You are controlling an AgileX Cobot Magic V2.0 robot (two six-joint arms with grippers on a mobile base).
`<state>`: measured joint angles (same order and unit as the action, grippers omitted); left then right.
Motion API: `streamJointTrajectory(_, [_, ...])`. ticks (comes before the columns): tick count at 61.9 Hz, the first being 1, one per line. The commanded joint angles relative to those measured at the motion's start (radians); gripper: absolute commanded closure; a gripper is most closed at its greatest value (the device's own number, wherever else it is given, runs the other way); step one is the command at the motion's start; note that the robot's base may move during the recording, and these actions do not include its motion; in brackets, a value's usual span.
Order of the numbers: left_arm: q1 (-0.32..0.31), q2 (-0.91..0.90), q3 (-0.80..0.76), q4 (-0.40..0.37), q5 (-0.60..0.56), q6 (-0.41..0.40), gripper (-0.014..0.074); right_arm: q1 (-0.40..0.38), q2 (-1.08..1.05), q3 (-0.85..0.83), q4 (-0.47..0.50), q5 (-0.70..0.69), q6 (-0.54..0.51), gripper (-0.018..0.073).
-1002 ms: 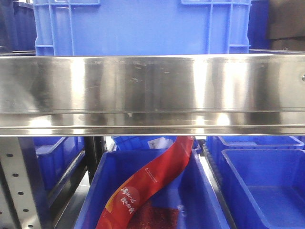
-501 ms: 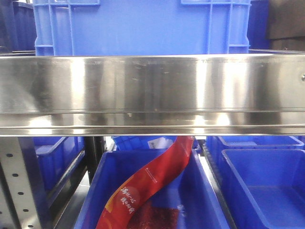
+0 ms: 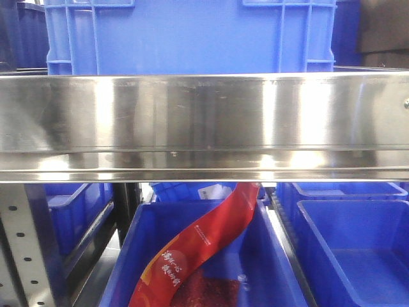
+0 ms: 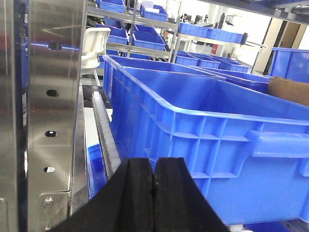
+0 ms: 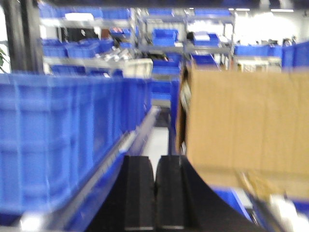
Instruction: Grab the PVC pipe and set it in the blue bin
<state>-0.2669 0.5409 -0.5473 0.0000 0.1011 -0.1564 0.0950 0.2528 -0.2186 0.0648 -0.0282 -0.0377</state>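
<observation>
since no pvc pipe shows in any view, where it lies cannot be told, and how it handles is only a judgement: likely light, rigid, smooth and a little slippery, best pinched across its middle so it hangs level. the left gripper (image 4: 155,186) has its black pads pressed together on nothing, beside a large blue plastic bin (image 4: 203,121) and a perforated steel shelf post (image 4: 53,96). the right gripper (image 5: 154,193) is likewise closed and empty, between a row of blue crates (image 5: 63,140) and a brown cardboard box (image 5: 246,125); that view is blurred. from the front, a brushed steel shelf rail (image 3: 204,121) hides much, and below it a red printed pouch (image 3: 195,249) leans in a blue bin (image 3: 271,256).
</observation>
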Motion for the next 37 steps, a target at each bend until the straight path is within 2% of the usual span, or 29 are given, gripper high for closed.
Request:
streamJointTrajectory(1, [0.006, -0.007, 0.000, 0.006, -0.021, -0.004, 0.0707, -0.007, -0.047, 0.065, 0.002, -0.046, -0.011, 0.0727])
streamJointTrajectory(16, [0.006, -0.007, 0.000, 0.006, -0.021, -0.004, 0.0707, -0.007, -0.184, 0.215, 0.002, -0.106, -0.011, 0.0727])
streamJointTrajectory(37, [0.006, -0.007, 0.000, 0.006, -0.021, -0.004, 0.0707, -0.016, -0.253, 0.219, -0.014, -0.050, -0.011, 0.0727])
